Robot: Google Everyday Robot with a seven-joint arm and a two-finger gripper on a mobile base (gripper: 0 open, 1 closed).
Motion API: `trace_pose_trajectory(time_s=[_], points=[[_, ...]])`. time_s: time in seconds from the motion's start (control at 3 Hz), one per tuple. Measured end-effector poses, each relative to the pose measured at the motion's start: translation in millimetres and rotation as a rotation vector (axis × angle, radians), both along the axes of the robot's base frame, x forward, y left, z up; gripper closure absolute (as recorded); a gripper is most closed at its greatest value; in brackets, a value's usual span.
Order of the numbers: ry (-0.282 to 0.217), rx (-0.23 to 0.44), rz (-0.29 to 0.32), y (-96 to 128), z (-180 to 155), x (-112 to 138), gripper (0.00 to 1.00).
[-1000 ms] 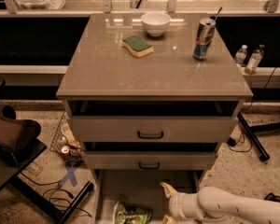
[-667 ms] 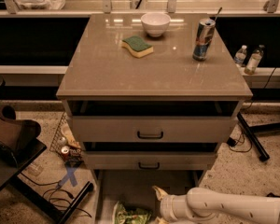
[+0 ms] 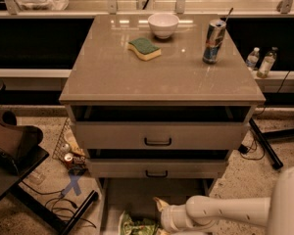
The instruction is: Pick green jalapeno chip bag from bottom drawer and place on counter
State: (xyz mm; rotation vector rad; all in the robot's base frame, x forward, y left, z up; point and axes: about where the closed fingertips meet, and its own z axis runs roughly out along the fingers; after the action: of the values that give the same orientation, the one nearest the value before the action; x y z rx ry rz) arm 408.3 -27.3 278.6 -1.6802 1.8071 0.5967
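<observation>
The green jalapeno chip bag [image 3: 137,225] lies crumpled on the floor of the pulled-out bottom drawer [image 3: 112,199], at the lower edge of the camera view, partly cut off. My gripper [image 3: 160,210] reaches in from the right on a white arm [image 3: 225,212]. It hangs low over the drawer, just right of the bag and close to it. One yellowish fingertip [image 3: 160,203] shows above the bag. The counter [image 3: 157,75] is the glossy beige top of the cabinet, above the two upper drawers.
On the counter stand a white bowl [image 3: 162,24], a green-topped yellow sponge [image 3: 144,48] and a drink can [image 3: 213,41]. Two upper drawers with black handles [image 3: 158,141] sit part open. A dark chair [image 3: 12,146], cables and cans lie on the floor at left. Bottles [image 3: 260,62] stand at right.
My arm and gripper have moved left over the bottom drawer, closing in on the chip bag. The bag has not moved.
</observation>
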Motion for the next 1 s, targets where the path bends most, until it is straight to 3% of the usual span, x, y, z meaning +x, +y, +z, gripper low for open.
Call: trace_pose_trajectory(time_s=[0.67,1.0], points=[[0.017,-0.006,0.076,35,-65,3,0.0],[0.021,0.001,0.077,41,-72,5,0.0]])
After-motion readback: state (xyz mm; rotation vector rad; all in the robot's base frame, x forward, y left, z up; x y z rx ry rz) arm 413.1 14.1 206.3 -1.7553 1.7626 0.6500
